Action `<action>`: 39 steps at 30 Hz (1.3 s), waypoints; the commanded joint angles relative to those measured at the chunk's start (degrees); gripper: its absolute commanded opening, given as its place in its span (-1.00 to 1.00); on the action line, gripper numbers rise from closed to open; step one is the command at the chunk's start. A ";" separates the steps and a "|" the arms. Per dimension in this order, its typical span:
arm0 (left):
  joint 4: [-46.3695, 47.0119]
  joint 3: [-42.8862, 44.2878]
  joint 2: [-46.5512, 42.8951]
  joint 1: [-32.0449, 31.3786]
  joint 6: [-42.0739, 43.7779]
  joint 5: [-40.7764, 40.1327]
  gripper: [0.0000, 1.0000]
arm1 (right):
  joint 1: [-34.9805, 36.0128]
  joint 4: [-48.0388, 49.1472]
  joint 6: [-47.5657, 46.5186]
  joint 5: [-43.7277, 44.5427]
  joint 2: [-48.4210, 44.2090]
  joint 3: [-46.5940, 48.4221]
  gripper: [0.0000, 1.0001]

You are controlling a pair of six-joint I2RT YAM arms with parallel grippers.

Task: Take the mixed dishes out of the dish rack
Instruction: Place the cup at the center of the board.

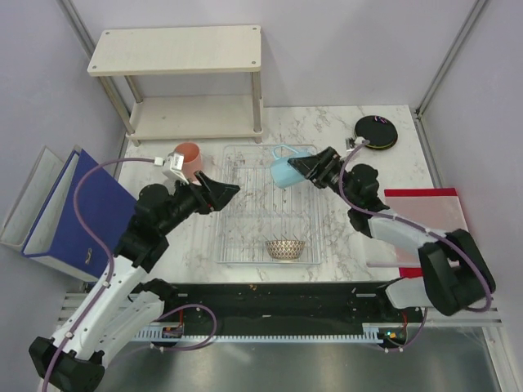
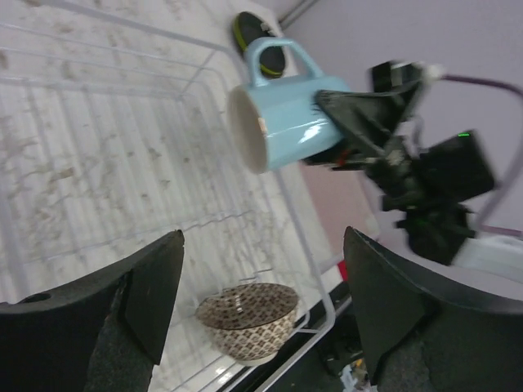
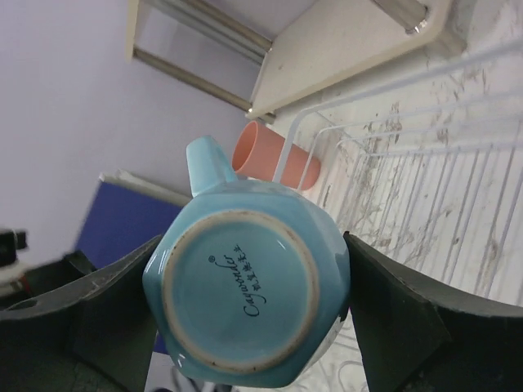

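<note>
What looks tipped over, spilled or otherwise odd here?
Only the blue cup: it is turned sideways, mouth toward the left gripper, but the right gripper is gripping it over the rack. The bowl stands on its edge in the rack, and nothing looks spilled or broken.

- Left arm (image 1: 122,269) stretches inward from the near edge; left gripper (image 1: 222,189) has its jaws spread wide, empty.
- Right arm (image 1: 400,233) bends in from the right edge; right gripper (image 1: 302,171) clamps the light blue cup (image 1: 283,171).
</note>
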 commanded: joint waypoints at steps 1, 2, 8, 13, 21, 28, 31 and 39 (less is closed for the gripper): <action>22.49 -4.91 -0.78 -0.16 -9.67 13.23 0.75 | -1.57 52.39 32.91 -7.13 7.69 -6.20 -1.00; 25.14 -5.79 -0.35 -0.16 -12.12 14.30 0.76 | -1.57 56.49 35.81 -7.04 11.80 -6.38 -1.00; 35.28 -9.49 3.52 -0.78 -16.19 17.65 0.71 | 0.45 61.98 38.21 -6.69 16.15 -6.12 -1.00; 36.16 -10.02 6.86 -2.27 -15.83 16.16 0.64 | 3.26 61.98 37.33 -6.95 16.41 -4.36 -1.00; 37.91 -9.40 10.73 -4.21 -14.96 15.28 0.58 | 7.57 61.81 35.57 -7.13 16.06 -2.87 -1.00; 37.91 -10.10 11.96 -4.82 -14.43 14.66 0.54 | 9.07 59.35 32.94 -7.83 13.34 -1.99 -1.00; 37.57 -10.45 11.52 -4.82 -14.43 14.66 0.53 | 9.07 56.72 30.83 -8.27 11.06 -1.64 -1.00; 31.33 -9.93 5.55 -4.82 -11.70 12.38 0.57 | 9.06 43.18 22.57 -10.20 2.88 1.00 -1.00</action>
